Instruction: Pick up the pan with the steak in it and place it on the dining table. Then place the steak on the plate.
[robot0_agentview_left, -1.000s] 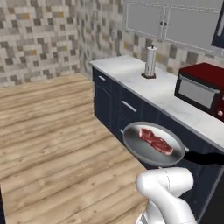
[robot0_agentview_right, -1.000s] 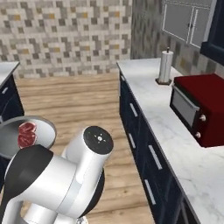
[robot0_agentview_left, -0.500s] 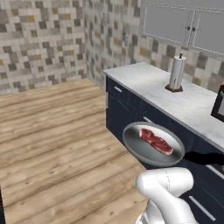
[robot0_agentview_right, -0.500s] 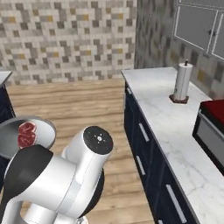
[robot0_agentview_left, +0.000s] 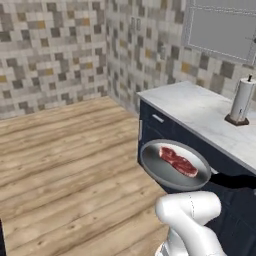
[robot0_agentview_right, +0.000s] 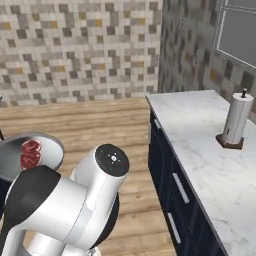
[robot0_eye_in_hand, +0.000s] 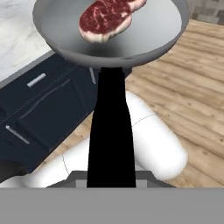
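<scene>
Claw pinching pan (robot0_agentview_left: 174, 165) handle, steak (robot0_agentview_left: 178, 161) inside, over wood floor (robot0_agentview_left: 65, 150) by marble counter (robot0_agentview_left: 210, 117).

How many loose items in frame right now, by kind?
Pan: 1, carried clear of the counter by its black handle
Steak: 1, lying in the pan
Paper towel holder: 1, upright on the marble counter
Total: 3
</scene>
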